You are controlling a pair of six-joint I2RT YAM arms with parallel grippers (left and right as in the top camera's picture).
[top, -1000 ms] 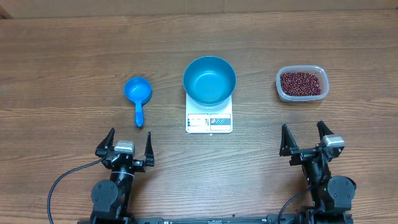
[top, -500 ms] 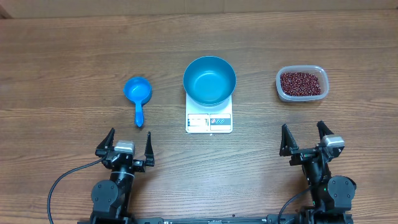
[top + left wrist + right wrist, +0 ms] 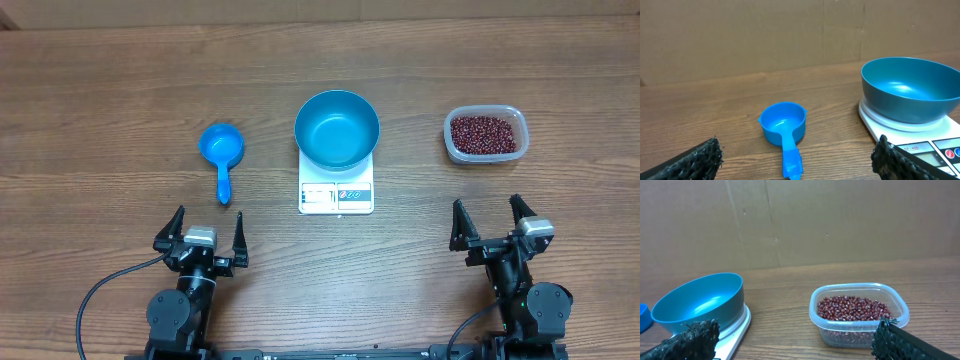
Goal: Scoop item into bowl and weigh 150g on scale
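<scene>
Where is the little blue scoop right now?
From overhead, the scoop lies on the table, left of the bowl and scale, ahead of the open left gripper, handle pointing toward it.

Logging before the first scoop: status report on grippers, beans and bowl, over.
Left gripper, right gripper open, empty. Dark red-brown beans in clear plastic tub; round blue bowl empty on white square scale. Nothing in the way.

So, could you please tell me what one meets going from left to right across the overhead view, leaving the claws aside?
blue scoop → blue bowl → clear tub holding the beans
</scene>
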